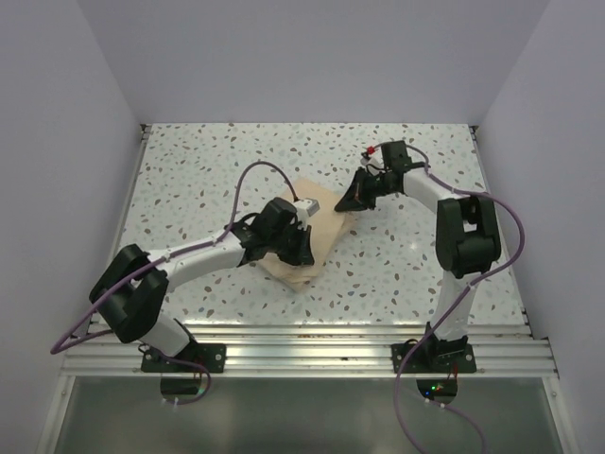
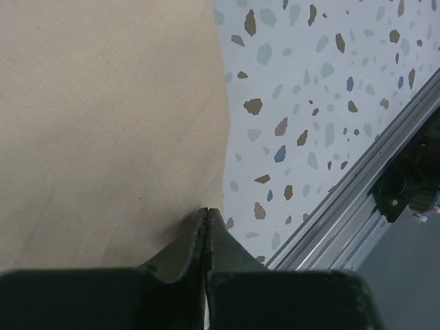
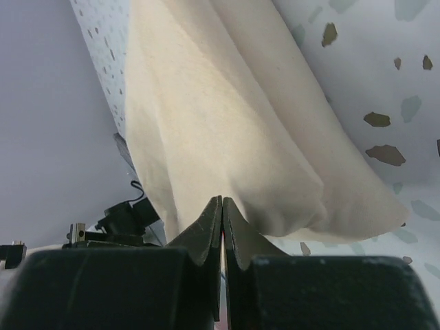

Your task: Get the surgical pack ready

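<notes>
The surgical pack is a tan cloth bundle (image 1: 326,227) lying mid-table. The steel tray, instruments, gauze pads and packet are hidden from every view. My left gripper (image 1: 302,253) is shut, and its tips (image 2: 208,210) hold the raised tan cloth (image 2: 103,124) right at the bundle's near-right edge. My right gripper (image 1: 346,201) is at the bundle's far-right corner. It is shut (image 3: 222,199) on a fold of the cloth (image 3: 227,124), which tents up towards the tips.
The speckled tabletop (image 1: 208,170) runs to white walls on three sides. An aluminium rail (image 1: 302,345) lines the near edge and shows close to the left gripper in the left wrist view (image 2: 357,199). The left arm's dark parts (image 3: 120,220) show behind the cloth.
</notes>
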Controlling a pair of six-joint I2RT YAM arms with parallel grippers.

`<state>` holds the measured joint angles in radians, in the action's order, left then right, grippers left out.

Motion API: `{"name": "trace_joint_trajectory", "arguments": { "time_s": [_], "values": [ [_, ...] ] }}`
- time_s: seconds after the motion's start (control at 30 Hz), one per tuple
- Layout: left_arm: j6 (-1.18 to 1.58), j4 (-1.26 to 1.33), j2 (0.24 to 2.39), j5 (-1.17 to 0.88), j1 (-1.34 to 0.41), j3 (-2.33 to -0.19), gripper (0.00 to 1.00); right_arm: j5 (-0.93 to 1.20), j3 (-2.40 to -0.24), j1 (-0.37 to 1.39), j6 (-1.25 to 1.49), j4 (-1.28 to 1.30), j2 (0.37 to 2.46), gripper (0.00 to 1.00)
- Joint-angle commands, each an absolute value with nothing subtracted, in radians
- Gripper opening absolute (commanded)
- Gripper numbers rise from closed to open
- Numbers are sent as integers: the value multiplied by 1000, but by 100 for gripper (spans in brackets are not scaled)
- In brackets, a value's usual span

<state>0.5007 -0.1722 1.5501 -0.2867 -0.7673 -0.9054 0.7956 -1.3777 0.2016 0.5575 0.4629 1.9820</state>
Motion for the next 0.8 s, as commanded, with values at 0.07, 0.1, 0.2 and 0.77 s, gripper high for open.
{"name": "trace_joint_trajectory", "arguments": {
  "time_s": [0.07, 0.1, 0.2, 0.77],
  "values": [
    [466, -239, 1473, -267, -755, -994, 0, 815, -1460, 207, 613, 431, 1884, 2],
    [474, -229, 1473, -273, -755, -994, 0, 824, -1454, 207, 620, 420, 1885, 2],
    [508, -186, 1489, -288, -755, -988, 0, 841, -1416, 210, 629, 394, 1898, 2],
    [519, -167, 1644, -259, -721, -885, 0, 746, -1236, 166, 502, 408, 1905, 1]
  ]
}}
